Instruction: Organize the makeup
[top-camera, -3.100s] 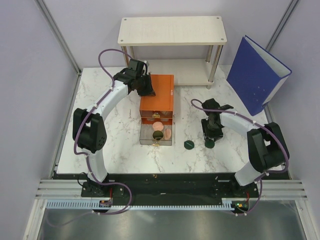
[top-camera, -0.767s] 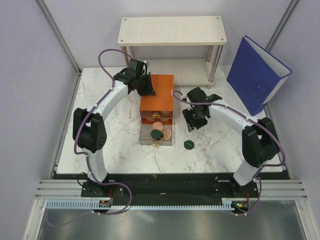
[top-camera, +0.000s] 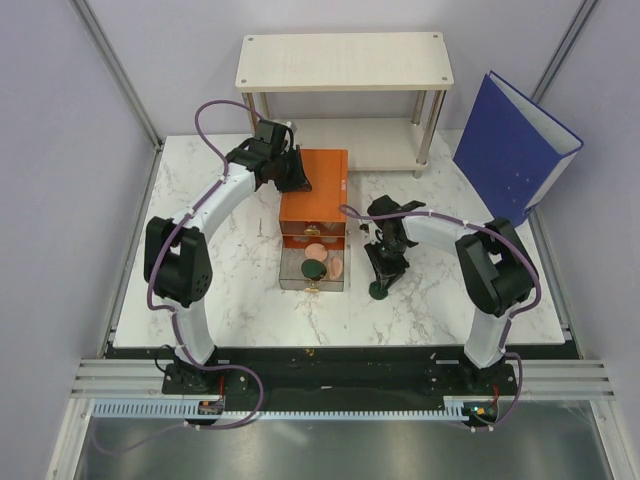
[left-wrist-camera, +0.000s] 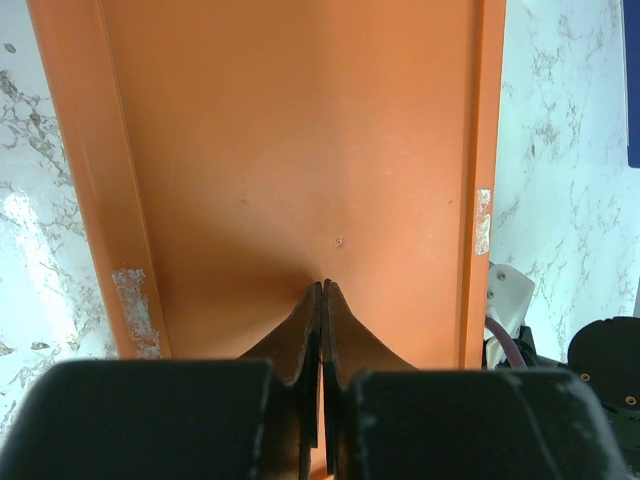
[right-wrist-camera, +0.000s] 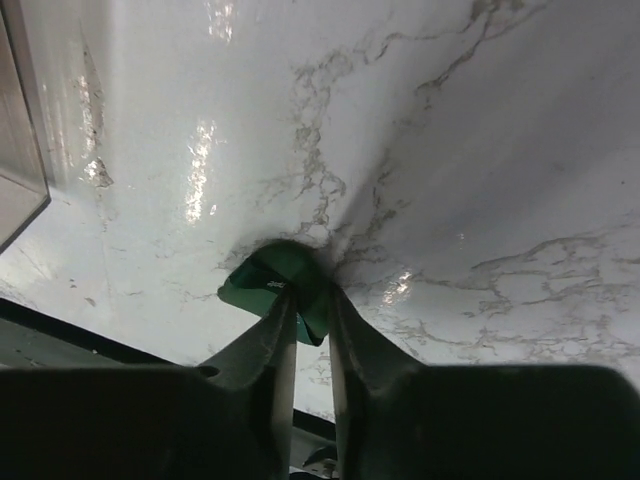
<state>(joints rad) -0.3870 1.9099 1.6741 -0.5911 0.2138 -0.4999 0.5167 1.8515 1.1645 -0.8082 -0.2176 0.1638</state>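
Observation:
A dark green disc (top-camera: 378, 291) lies on the marble table right of the open drawer. My right gripper (top-camera: 385, 276) is down on it; in the right wrist view the right gripper (right-wrist-camera: 310, 300) is shut on the tilted disc (right-wrist-camera: 262, 283), pinching its edge. The pulled-out clear drawer (top-camera: 290, 274) holds a second dark green disc (top-camera: 313, 268) and two peach-pink discs (top-camera: 316, 250) (top-camera: 337, 266). My left gripper (top-camera: 291, 172) is shut and empty, its tips (left-wrist-camera: 322, 288) resting on the orange box top. The compact, tube and stick are not visible.
The orange box of drawers (top-camera: 318, 185) (left-wrist-camera: 290, 150) stands mid-table. A white shelf (top-camera: 345, 60) stands at the back. A big blue binder (top-camera: 515, 145) leans at the back right. Grey walls close both sides.
My right gripper moved left from the table's right side, then came down onto the green disc beside the drawer. The disc it hovered over earlier is gone from there. The left arm stayed put.

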